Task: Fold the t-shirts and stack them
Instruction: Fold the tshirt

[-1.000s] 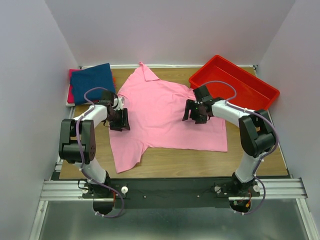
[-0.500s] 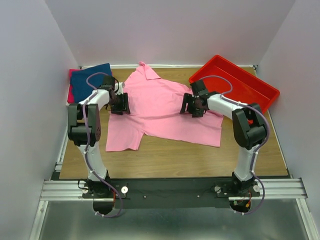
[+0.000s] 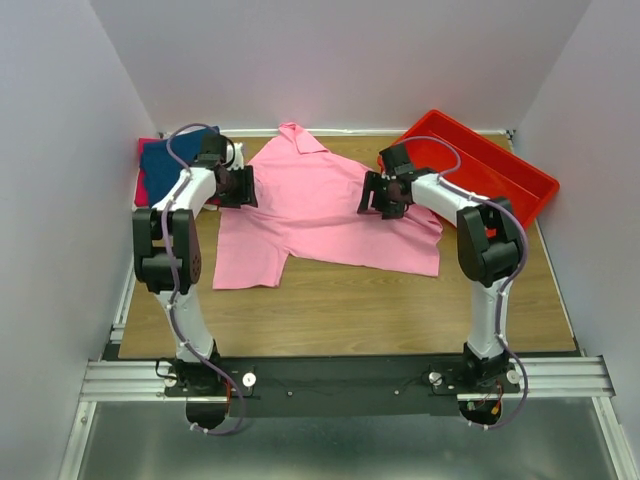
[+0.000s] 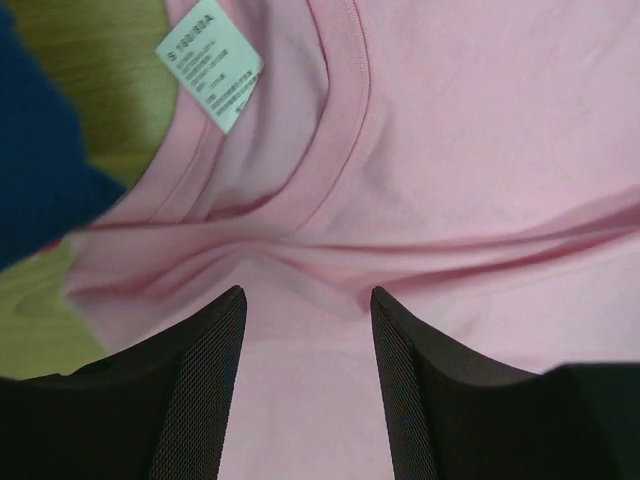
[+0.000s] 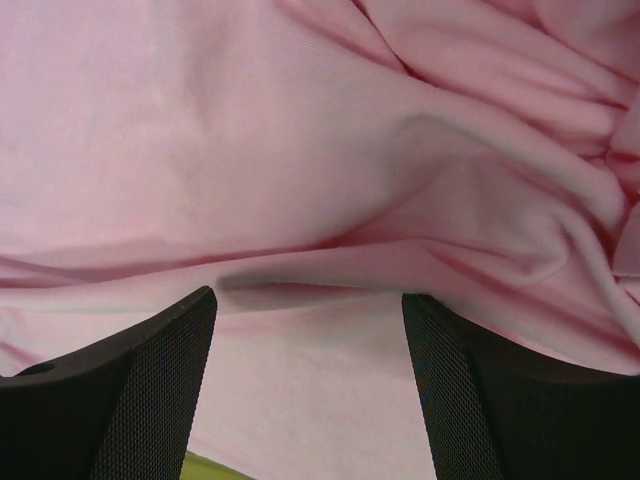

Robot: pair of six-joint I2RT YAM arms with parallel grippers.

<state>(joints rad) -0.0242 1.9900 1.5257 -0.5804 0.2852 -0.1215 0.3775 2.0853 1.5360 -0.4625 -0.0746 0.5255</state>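
The light pink short-sleeved cloth t-shirt [image 3: 320, 215] lies spread at the far middle of the wooden bench [image 3: 400, 310], collar at the left side. The left end effector [image 4: 305, 295] is narrowly parted and the right end effector [image 5: 310, 300] wider; both sit over the cloth with nothing visibly pinched. Risk: the ridges ahead of the fingers bunch further, or the sleeve disturbs the folded navy blue t-shirt [image 3: 175, 160] beside it. The red plastic tray [image 3: 490, 170] crowds the right. Open room lies toward the bases.

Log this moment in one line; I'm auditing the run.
left tool: open, over pink t-shirt | right tool: open, same shirt, cloth rucked ahead | navy t-shirt: far-left corner | red tray: far-right
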